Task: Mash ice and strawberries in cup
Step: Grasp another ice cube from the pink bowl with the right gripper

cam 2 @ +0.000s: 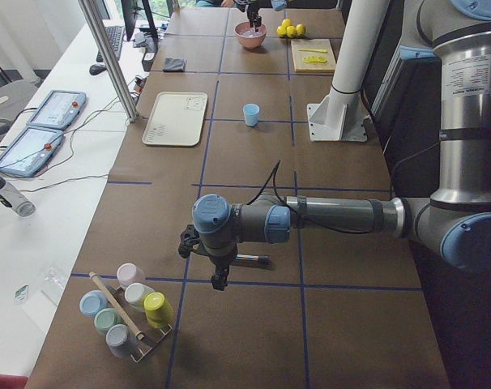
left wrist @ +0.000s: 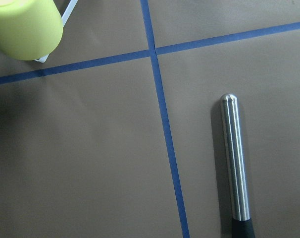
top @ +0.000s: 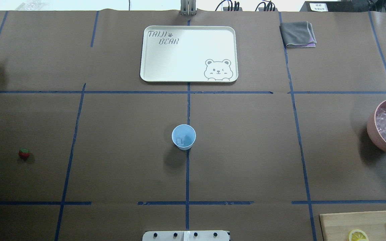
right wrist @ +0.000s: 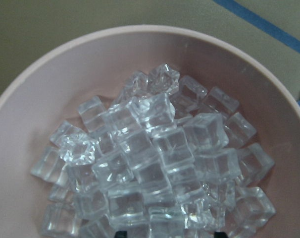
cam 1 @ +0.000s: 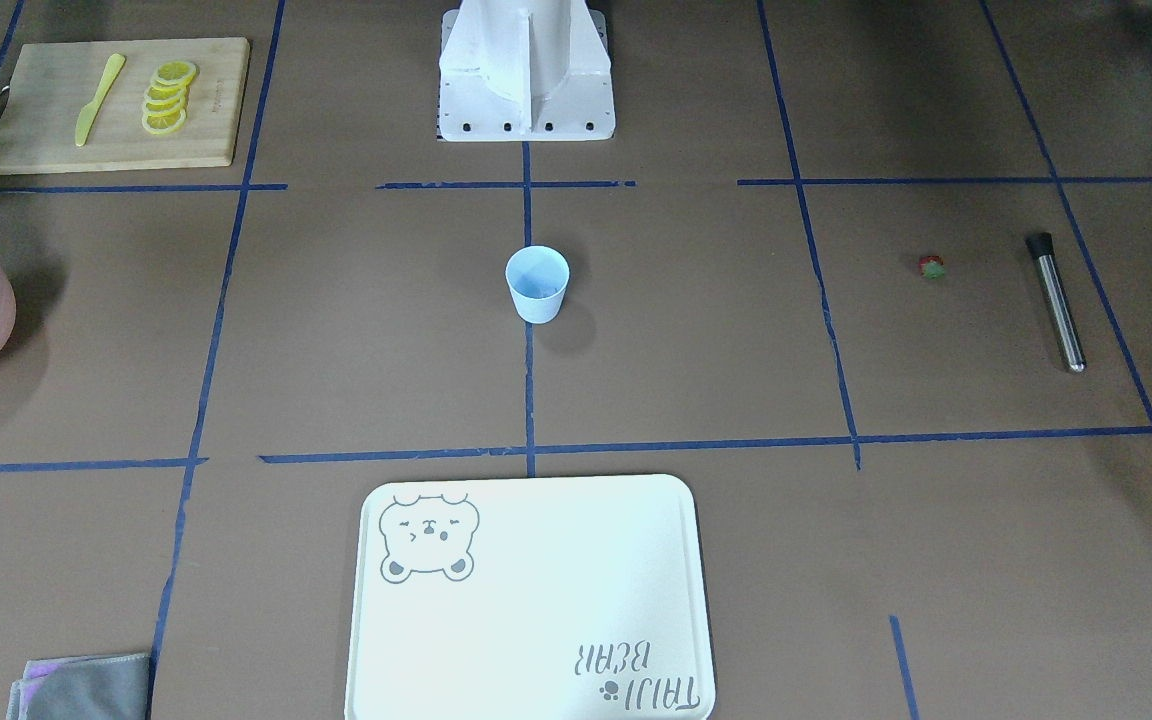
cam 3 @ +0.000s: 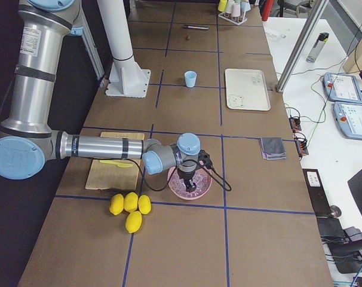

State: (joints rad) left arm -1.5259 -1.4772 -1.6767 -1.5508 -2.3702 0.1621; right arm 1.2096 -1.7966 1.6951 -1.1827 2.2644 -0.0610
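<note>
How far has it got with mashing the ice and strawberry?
Early days. Done: one ice cube seems to lie in the blue cup. In hand: the right tool is down in the pink bowl of ice, and the left arm is above the metal muddler. Left: the strawberry lies on the table, outside the cup, and nothing is mashed yet.

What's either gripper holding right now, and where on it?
Nothing visibly. Right gripper closing inside the pink bowl; muddler lies loose below the left gripper.
</note>
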